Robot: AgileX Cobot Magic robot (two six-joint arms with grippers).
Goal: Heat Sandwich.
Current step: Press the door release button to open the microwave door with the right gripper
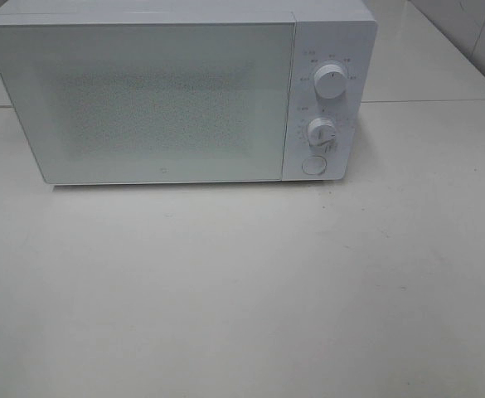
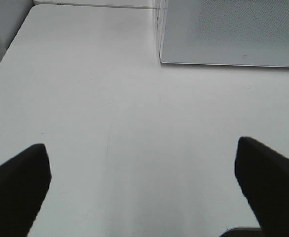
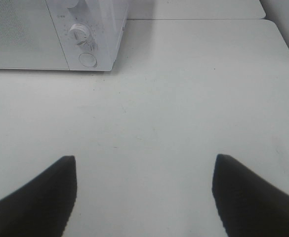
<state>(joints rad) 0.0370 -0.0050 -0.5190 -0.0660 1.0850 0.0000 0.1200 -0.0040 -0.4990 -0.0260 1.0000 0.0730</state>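
**Colleague:** Where is the sandwich now?

**Me:** I do not see it in any view. The frosted door (image 1: 143, 104) of the white box-shaped microwave oven (image 1: 333, 33) is closed, so I cannot tell if it is inside.

**Colleague:** And the fingers?

**Me:** The left gripper (image 2: 140, 145) and the right gripper (image 3: 144, 157) hover over the white table (image 1: 242, 298), fingers spread wide and holding nothing. I think the round white button (image 1: 313, 165) comes next. I would press it squarely and gently with the right one, so the oven does not slide.
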